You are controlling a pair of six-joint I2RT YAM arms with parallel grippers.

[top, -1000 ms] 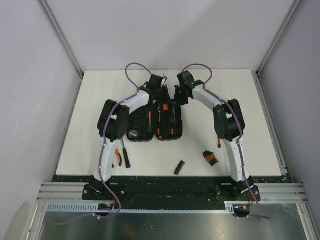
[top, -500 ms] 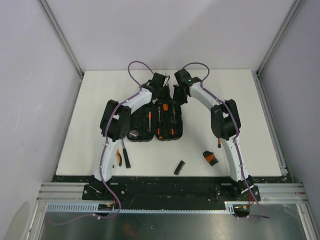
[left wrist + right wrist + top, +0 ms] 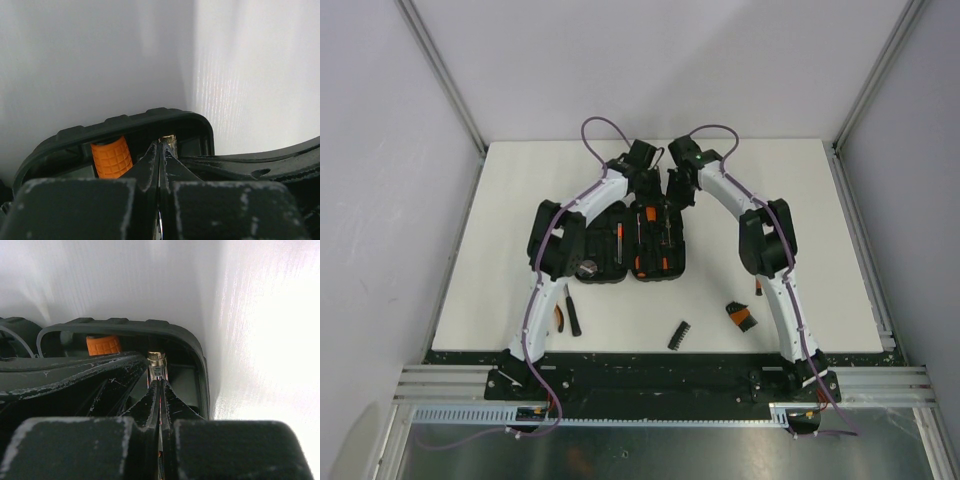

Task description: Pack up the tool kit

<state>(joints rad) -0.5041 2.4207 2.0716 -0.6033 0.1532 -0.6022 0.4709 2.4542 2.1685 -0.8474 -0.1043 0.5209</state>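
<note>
Left hand and right hand are both pinched shut; I can't tell if either grips anything. Their tips sit over the far end of the open case. Loose tools lie back toward the bases: pliers nearer the left, bit strip nearer the right.

White matte table, pale grey back wall, matching side panels, aluminium posts rising from both far corners, aluminium rails along the near edge, slotted white cable duct, brushed metal sheet, soft even light.
</note>
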